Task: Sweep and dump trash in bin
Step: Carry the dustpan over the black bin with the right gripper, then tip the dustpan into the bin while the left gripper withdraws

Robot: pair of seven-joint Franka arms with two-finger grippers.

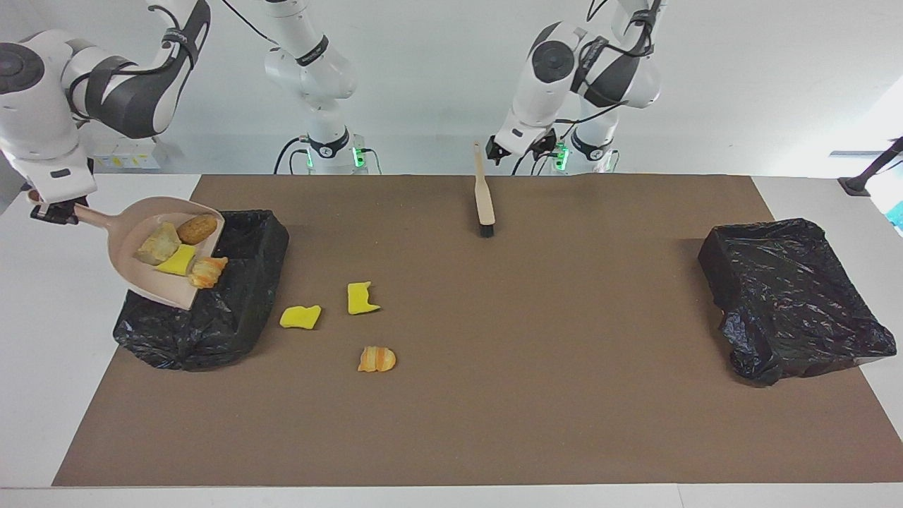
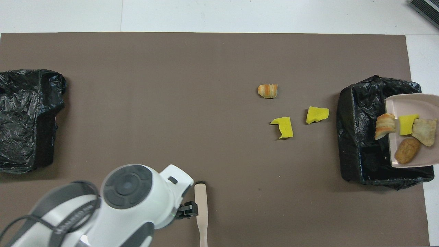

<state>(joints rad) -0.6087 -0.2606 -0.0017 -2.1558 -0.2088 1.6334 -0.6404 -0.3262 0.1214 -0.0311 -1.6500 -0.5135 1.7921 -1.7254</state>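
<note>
- Trash (image 1: 176, 259), four pieces, sat in the pan (image 1: 127, 240), which was tipped over the bin (image 1: 240, 282); the right gripper (image 1: 51, 210) clamped its handle.
- We judged nothing dumped yet.
- Three scraps (image 1: 363, 298) lay unswept beside that bin.
- The left gripper (image 1: 502, 151) hung beside the brush (image 1: 484, 201); it was open.
- A spare bin (image 1: 790, 296) sat on the brown mat (image 1: 529, 395), with a white wall above.

This is a robotics lab, not a home. Two white robot arms (image 1: 310, 63) are bolted at the table's (image 1: 42, 395) twelve o'clock edge, cables and green status lights at their bases. A plain brown mat (image 1: 494, 409) covers the white table, bare white walls rise around it, and black-lined bins (image 1: 790, 296) sit at three and nine o'clock as staged props.
</note>
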